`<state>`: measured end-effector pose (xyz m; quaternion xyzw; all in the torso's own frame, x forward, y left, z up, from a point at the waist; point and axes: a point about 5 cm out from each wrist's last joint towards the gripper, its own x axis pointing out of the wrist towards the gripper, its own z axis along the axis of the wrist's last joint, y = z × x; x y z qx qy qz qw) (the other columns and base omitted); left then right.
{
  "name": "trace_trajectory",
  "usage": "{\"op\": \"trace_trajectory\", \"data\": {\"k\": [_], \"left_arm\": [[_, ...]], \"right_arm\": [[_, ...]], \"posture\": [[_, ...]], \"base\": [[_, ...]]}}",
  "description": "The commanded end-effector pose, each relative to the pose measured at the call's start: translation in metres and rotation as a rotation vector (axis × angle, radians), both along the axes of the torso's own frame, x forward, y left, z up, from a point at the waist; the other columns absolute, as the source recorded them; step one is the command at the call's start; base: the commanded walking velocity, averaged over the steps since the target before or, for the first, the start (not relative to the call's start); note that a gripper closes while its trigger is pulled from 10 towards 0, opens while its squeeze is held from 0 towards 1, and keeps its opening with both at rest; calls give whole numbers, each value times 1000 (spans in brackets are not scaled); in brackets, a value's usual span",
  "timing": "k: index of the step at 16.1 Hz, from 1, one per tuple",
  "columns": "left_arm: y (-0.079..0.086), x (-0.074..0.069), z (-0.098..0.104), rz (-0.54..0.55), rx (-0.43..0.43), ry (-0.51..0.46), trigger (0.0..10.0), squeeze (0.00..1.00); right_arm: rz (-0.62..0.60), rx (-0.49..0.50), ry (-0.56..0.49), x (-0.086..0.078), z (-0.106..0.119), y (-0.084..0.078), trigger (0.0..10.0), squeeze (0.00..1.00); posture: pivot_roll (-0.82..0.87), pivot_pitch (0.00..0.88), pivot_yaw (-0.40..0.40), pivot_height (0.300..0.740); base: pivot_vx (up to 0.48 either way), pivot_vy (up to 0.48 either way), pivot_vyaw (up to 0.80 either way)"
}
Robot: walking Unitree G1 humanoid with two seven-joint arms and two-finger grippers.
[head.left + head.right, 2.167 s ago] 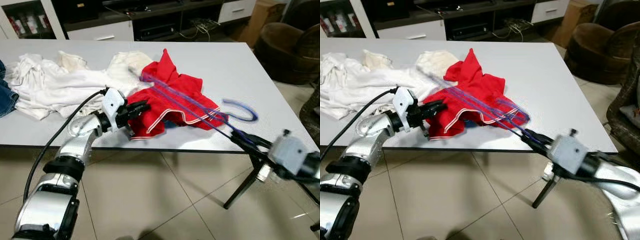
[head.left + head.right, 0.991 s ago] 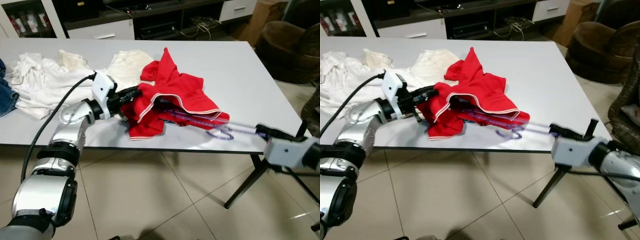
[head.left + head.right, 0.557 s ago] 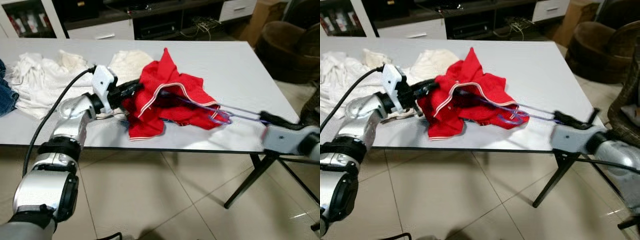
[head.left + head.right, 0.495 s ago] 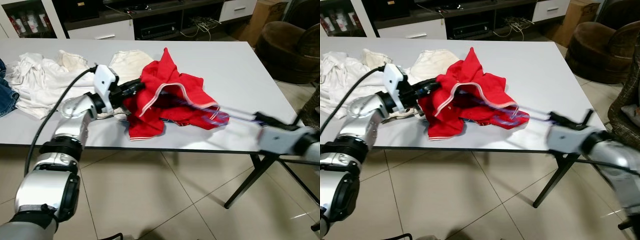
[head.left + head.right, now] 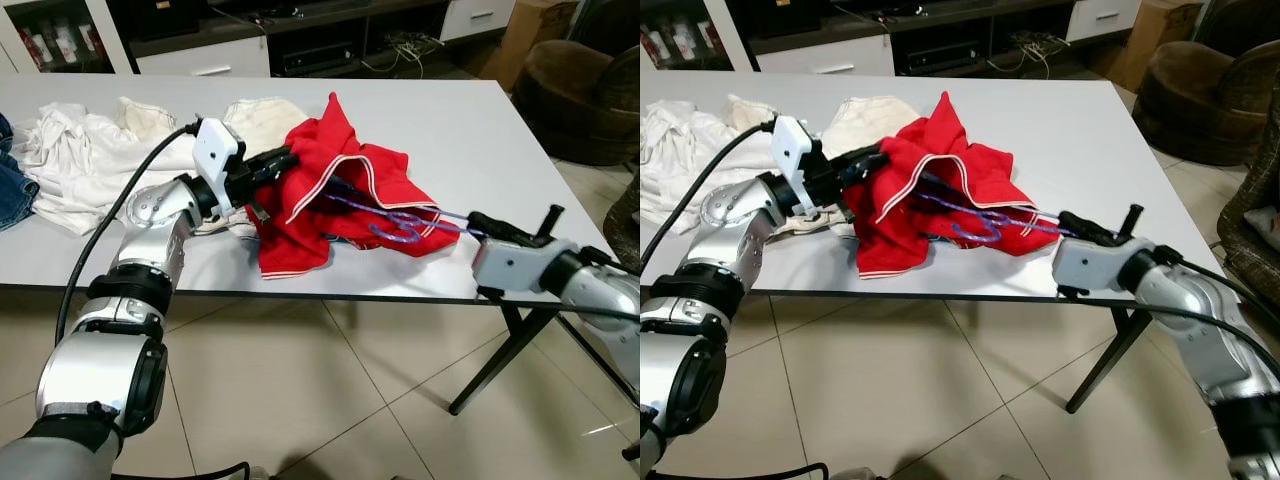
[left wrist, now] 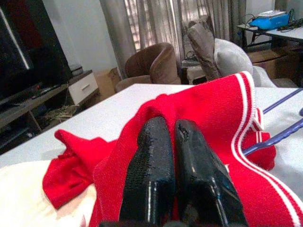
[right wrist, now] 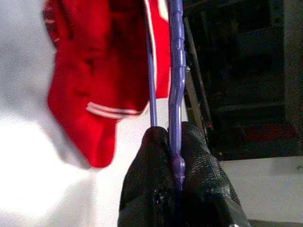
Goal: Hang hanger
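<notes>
Sticking from right hand [image 5: 1072,226]: hanger [image 5: 985,222] into shirt [image 5: 940,175]

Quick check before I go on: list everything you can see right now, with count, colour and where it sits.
red garment: one, red with white trim, middle of the table, its edge lifted.
hanger: one, purple, reaching into the garment's opening.
white clothes: a heap, white and cream, on the table's left part.
blue cloth: one, at the left edge.
table: one, pale grey.
armchair: one, brown, to the right beyond the table.
TV cabinet: one, dark with white drawers, behind the table.
left gripper: black fingers shut on the garment's edge.
right gripper: black fingers shut on the hanger's end.
</notes>
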<state>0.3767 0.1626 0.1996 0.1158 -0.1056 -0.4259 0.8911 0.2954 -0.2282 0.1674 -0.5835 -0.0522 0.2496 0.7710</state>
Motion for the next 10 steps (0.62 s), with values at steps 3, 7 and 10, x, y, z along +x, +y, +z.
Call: {"op": "trace_trajectory", "data": {"k": [3,7,10], "left_arm": [[-13,2,23,-44,4,-105,0,0],[-23,0,29,-102,12,-151,667,0],[-29,-4,30,-154,23,-169,1490,0]], "right_arm": [[27,4,-6,10,2,13,10000,0],[27,39,6,25,0,25,10000,0],[32,54,25,32,-5,31,10000,0]], "posture": [[8,0,28,740],[17,0,24,740],[17,0,24,740]], "base": [[0,0,0],[0,0,0],[0,0,0]]}}
